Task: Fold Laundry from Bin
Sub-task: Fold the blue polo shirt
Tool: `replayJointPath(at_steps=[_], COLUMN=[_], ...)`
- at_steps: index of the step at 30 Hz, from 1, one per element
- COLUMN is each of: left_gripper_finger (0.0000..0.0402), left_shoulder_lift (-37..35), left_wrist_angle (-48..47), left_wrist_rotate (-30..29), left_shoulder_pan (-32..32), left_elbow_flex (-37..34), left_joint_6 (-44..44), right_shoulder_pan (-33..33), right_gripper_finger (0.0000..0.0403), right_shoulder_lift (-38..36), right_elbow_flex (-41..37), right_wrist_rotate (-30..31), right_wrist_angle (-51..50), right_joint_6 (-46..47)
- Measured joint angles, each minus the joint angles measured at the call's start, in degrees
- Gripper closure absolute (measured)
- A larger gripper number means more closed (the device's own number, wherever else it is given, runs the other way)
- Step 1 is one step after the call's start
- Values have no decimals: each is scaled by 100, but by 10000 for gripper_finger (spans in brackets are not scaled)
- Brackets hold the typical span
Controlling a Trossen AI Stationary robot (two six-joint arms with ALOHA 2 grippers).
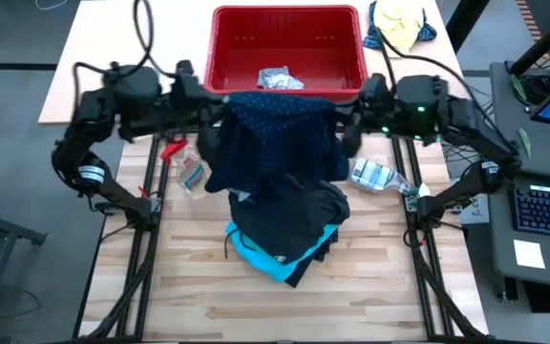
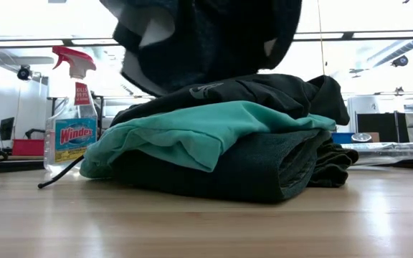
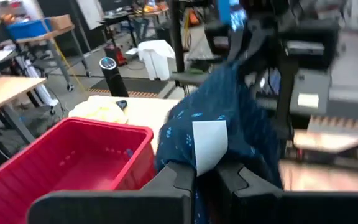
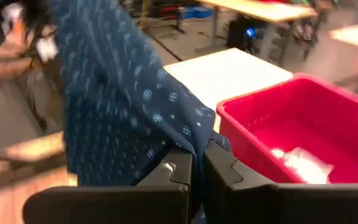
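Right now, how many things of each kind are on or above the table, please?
Garments: 5 (navy dotted shirt held up, black, turquoise and dark grey stacked, light grey in bin)
Red bins: 1
Spray bottles: 2 (second)
Yellow-and-blue bundles: 1
Total: 9

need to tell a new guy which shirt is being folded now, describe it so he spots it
Start at the red bin at the table's far edge. Just in front of it, the navy dotted shirt hangs between the left gripper and right gripper, unlike the folded pile lying below.
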Motion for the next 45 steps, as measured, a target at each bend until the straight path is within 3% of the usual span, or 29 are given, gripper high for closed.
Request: replayJointPath(at_steps=[3, 8, 11, 18, 24, 31, 35, 45], left_gripper_finger=[401, 400, 392, 354, 286, 236, 253, 377], left_shoulder_lift=[287, 869, 1143, 1409, 1429, 1429, 1427, 1443], left_wrist_angle=[221, 168, 296, 721, 724, 513, 253, 136], left_wrist_rotate=[20, 280, 636, 726, 580, 536, 398, 548], left_shoulder_pan=[15, -13, -13, 29, 78, 78, 92, 89], left_elbow_flex=[-2, -14, -15, -15, -15, -20, -20, -20], left_joint_6=[-308, -505, -597, -1126, -1236, -1057, -1041, -849], right_shoulder_pan=[-25, -16, -19, -45, -47, -1, 8, 10], right_gripper_finger=[394, 394, 394, 394, 394, 390, 368, 257], right_shoulder_lift=[237, 577, 705, 880, 919, 869, 825, 935], right_elbow_flex=[-9, -15, -18, -25, -25, -18, -25, -31], right_wrist_rotate=[-112, -680, -667, -598, -589, -748, -950, -1191], right_wrist_angle=[645, 1398, 1398, 1251, 1272, 799, 508, 248], right_joint_6=[822, 1403, 1623, 2007, 1803, 556, 97, 108])
